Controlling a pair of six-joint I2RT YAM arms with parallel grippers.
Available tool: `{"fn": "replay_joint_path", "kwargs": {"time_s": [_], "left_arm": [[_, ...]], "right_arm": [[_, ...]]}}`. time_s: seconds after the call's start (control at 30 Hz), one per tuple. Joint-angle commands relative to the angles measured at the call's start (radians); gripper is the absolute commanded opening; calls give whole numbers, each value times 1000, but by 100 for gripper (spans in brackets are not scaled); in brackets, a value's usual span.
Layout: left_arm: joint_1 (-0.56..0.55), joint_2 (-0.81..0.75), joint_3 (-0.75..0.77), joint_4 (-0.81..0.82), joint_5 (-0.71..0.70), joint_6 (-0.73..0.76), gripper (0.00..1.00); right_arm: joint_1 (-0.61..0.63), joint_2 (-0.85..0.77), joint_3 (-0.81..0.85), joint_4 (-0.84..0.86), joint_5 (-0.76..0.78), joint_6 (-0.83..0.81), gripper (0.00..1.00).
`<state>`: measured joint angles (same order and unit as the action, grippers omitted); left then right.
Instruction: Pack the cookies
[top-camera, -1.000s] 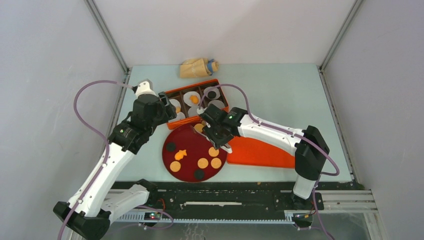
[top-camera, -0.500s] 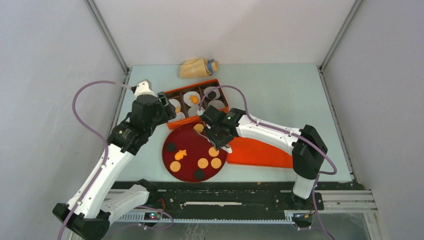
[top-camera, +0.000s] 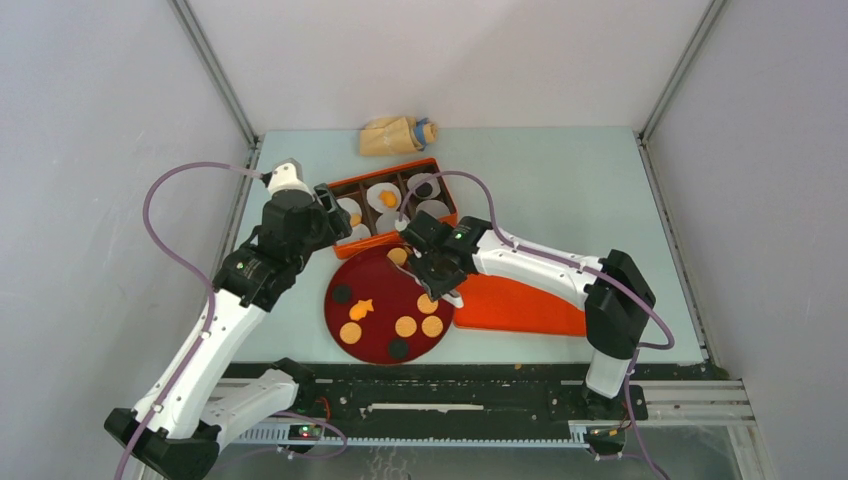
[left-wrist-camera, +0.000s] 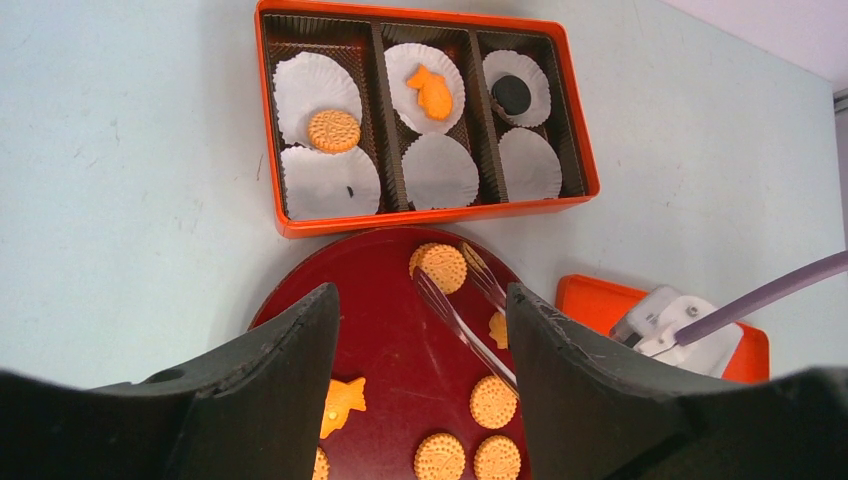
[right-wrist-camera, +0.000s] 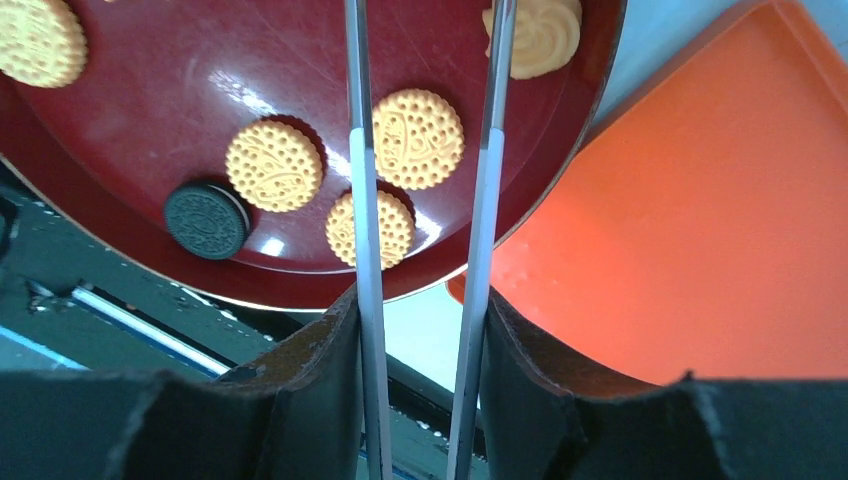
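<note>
While left wrist shows three cookies (left-wrist-camera: 333, 130) in box (left-wrist-camera: 430, 214) | both jaws apart, empty

Left arm (top-camera: 215, 332) and right arm (top-camera: 540, 265): white links, black joints.
A purple cable (left-wrist-camera: 780, 291) runs along each arm, and a small green light (top-camera: 461, 233) sits on the right one. The left claw (left-wrist-camera: 420, 310) has thick black fingers (left-wrist-camera: 270, 390); the right claw (right-wrist-camera: 425, 200) carries two thin metal blades (right-wrist-camera: 364, 200).

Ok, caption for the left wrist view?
Open left claw hovering by the left end of the orange box, which holds three cookies already packed.
</note>
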<state>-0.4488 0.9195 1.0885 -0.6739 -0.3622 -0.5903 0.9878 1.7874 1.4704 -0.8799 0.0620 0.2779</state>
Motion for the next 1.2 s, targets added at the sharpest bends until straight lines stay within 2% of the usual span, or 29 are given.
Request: {"fn": "replay_joint_path", "kwargs": {"time_s": [0.0,0.47,0.7,1.17], "left_arm": [[5,-29,7,24,-9,24,67],[5,-25,4,17,-2,23,67],[5,-10,20,22,0,27,67],[5,33,23,27,-19,43,67]], "right_arm": [[-2,-16,90,14,-27,0,46],[35,-42,107,19,-5,-8,41],[-53,-26,215,4,20,-49,41],[-157,173,357,19,-47,-101,40]]}}
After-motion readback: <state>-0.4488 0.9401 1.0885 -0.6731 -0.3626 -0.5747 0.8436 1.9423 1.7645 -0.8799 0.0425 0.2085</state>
